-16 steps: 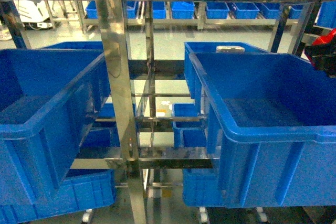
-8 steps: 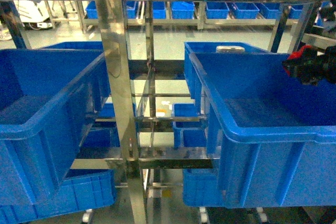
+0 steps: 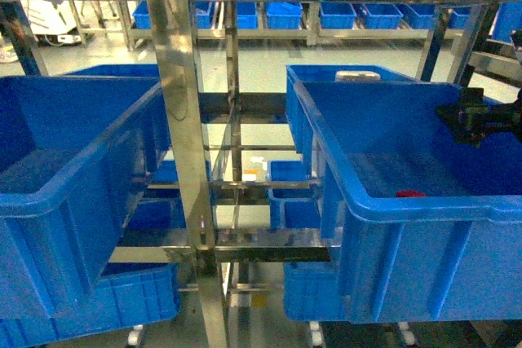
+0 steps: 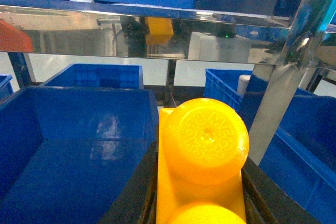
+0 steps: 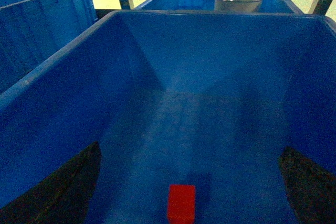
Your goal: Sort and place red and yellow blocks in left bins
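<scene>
1. The head view looks into a shelving rack of shiny steel uprights and crossbars point(image 3: 181, 120). The metal is polished enough to mirror the blue around it.
2. Two large, deep, rectangular blue plastic crates sit on the rack, one on each side of the central upright. Both have thick rolled rims and ribbed outer walls.
3. The left crate point(image 3: 73, 193) shows a smooth, slightly glossy inside.
4. In the right crate point(image 3: 408, 209) lies the red block point(image 3: 410, 194), a small glossy brick resting on the floor near the front wall. The right wrist view shows it point(image 5: 181, 202) as a plain red rectangle on the smooth blue floor, apart from every wall.
5. The right claw point(image 3: 481, 118), dark and angular, hangs over the far right side of the right crate, above the red block and not touching it. In the right wrist view its dark fingers point(image 5: 68, 184) stand wide apart at the two lower corners, with nothing between them.
6. The left claw point(image 4: 202, 192) is clamped on the yellow block point(image 4: 202, 150), a glossy orange-yellow brick with round, embossed studs. Dark fingers press on both its sides.
7. Beyond that block, the left wrist view shows a blue crate point(image 4: 79, 145) below a reflective steel shelf edge point(image 4: 157, 24).
</scene>
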